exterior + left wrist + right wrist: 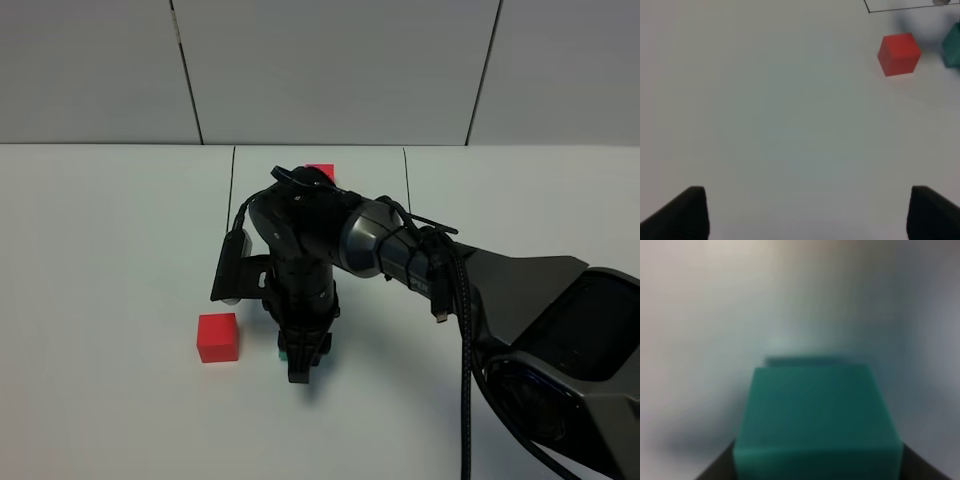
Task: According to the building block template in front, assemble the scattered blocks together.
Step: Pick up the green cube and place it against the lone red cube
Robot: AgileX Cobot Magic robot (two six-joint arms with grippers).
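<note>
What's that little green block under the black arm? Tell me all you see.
The teal-green cube is small, plain and matte, unmarked. The right gripper is shut on it, a dark finger at each side, hiding most of it from the high camera. It is apart from the red cube, to its right there. Whether it touches the table is unclear.

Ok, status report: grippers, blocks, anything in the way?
Left gripper open, empty. Right gripper shut on teal cube, beside red cube, not touching. Template mostly hidden behind right arm. Nothing between the cubes.
</note>
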